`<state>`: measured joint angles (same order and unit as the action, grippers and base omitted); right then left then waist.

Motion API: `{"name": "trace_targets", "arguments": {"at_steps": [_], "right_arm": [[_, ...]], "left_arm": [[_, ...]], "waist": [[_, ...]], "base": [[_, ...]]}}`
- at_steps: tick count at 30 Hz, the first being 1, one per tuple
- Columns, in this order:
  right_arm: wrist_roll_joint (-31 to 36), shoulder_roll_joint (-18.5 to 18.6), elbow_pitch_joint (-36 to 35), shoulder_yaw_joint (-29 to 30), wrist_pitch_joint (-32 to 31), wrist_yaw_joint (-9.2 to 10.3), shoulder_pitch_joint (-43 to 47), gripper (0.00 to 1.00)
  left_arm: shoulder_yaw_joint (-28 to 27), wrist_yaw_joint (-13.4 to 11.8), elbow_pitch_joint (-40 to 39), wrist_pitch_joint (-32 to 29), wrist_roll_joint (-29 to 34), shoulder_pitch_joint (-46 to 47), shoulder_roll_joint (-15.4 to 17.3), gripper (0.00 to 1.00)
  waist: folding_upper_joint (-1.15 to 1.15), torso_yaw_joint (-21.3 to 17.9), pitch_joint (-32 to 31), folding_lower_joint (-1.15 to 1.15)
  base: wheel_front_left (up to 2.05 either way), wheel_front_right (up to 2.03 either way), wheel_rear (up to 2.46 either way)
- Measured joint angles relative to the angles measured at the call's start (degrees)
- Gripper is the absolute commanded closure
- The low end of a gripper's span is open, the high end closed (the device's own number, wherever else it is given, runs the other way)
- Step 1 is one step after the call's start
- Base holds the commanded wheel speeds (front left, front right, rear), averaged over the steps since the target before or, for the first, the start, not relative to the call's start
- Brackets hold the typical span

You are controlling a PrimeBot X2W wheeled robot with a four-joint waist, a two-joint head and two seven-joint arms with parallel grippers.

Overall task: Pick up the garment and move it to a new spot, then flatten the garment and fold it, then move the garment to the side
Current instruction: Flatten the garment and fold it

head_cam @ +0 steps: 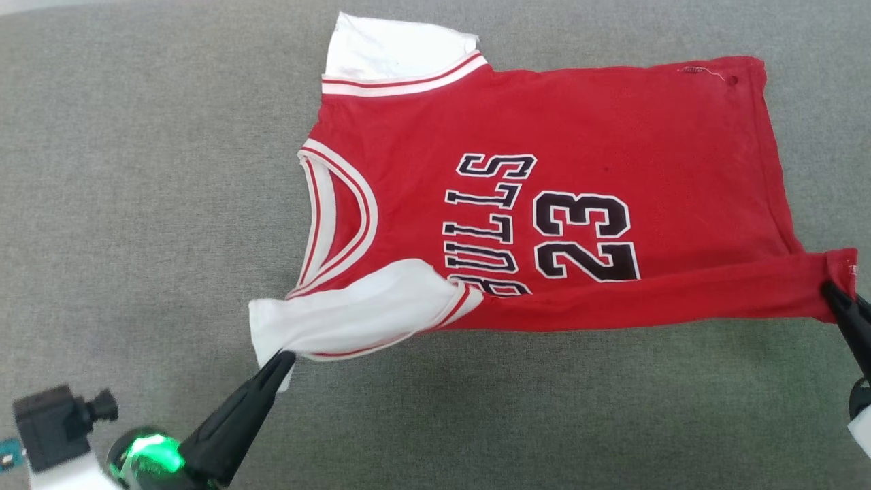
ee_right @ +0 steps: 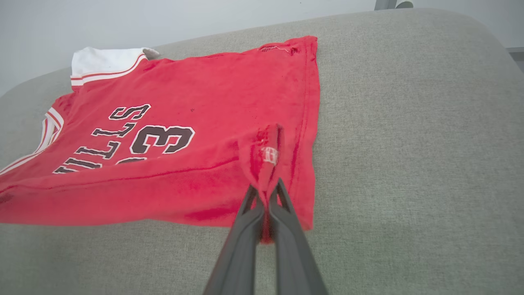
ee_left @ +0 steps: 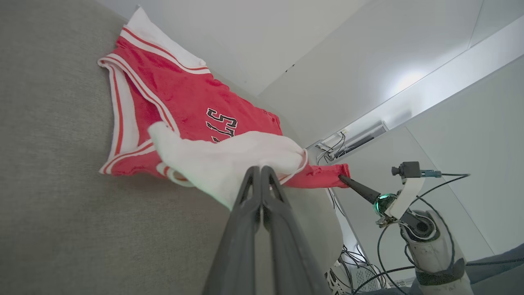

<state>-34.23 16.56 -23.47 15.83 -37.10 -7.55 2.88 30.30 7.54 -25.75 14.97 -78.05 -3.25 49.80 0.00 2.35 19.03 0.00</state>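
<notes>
Red jersey fabric, the garment (head_cam: 612, 122), lies spread across the middle and upper right of the head view on a grey upholstered surface (head_cam: 136, 204), with its chest print (head_cam: 544, 224) facing up and mostly smooth. Its lower edge is raised: the left gripper (head_cam: 282, 361), at lower left, is clamped on the white sleeve (head_cam: 354, 313), and the right gripper (head_cam: 831, 294), at the right edge, is pinched on the red hem corner (head_cam: 840, 262). Flattening looks largely done and a first fold seems about to start; finishing the fold and shifting the garment aside remain. It sits straight on the upholstery, in no container.
</notes>
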Motion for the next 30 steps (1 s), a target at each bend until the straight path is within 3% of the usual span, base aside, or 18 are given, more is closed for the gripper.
{"name": "trace_targets", "arguments": {"at_steps": [6,14,21,30], "right_arm": [[1.27,0.16,3.03,-0.38,-0.31,0.00,-5.10,1.00],[2.76,1.11,11.07,-3.08,1.72,0.00,-14.49,1.00],[4.22,0.36,16.93,-5.09,4.70,0.01,-18.37,1.00],[5.00,0.57,22.58,-8.60,8.33,0.01,-22.25,1.00]], "left_arm": [[3.18,0.00,1.57,-3.47,-2.81,13.51,-0.74,1.00],[6.46,0.00,13.78,-10.79,-6.99,32.08,-4.00,1.00],[9.92,0.00,23.47,-12.47,-6.88,39.27,-6.10,1.00],[15.99,0.00,30.54,-11.61,-4.50,43.33,-5.97,1.00]], "waist": [[0.00,-0.46,1.85,0.00],[0.00,-1.71,6.30,0.00],[0.00,-2.71,10.16,0.00],[0.00,-3.41,12.66,0.00]], "base": [[0.00,0.00,0.00],[0.00,0.00,0.00],[0.00,0.00,0.00],[0.00,0.00,0.00]]}}
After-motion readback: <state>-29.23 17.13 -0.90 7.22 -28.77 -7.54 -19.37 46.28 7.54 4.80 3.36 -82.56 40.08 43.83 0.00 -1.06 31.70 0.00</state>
